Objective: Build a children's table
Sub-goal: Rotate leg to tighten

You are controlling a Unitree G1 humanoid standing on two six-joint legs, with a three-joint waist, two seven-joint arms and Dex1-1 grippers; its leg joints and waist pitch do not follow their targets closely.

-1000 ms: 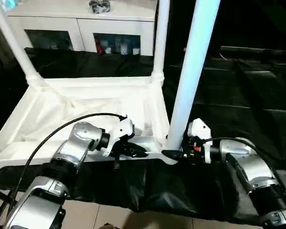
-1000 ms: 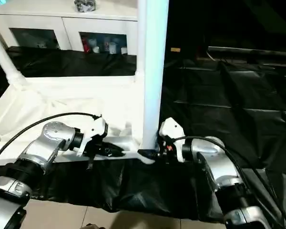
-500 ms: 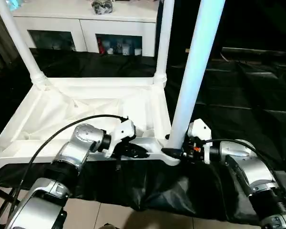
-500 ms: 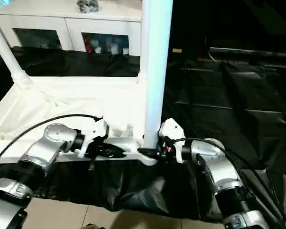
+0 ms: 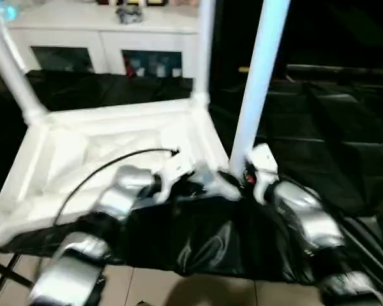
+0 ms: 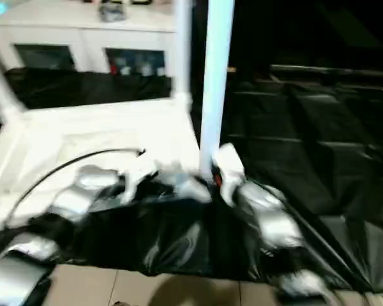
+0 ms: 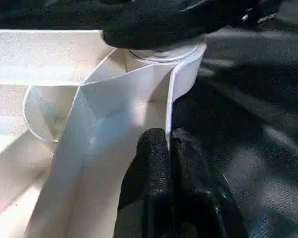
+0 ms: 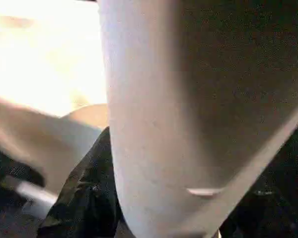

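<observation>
The children's table lies upside down: its white top (image 5: 102, 137) rests on a black-covered surface. Legs stand at the far left (image 5: 13, 76) and far right (image 5: 204, 51) corners. A third leg (image 5: 258, 83) rises from the near right corner socket (image 7: 164, 69). My left gripper (image 7: 170, 136) is shut on the top's thin rim (image 7: 169, 109) just beside that socket. My right gripper (image 5: 233, 178) is closed around the base of the near right leg (image 8: 159, 124), with one black finger (image 7: 159, 25) curled against it.
A white cabinet (image 5: 108, 44) with glass doors stands behind the table. Black sheeting (image 5: 306, 127) covers the surface to the right and hangs over the front edge. Light floor tiles (image 5: 179, 287) show below. A black cable (image 5: 115, 162) arcs over my left forearm.
The whole picture has shifted and blurred, so the camera moved. Both grippers stay at the near right corner, the left on the rim and the right at the leg's base.
</observation>
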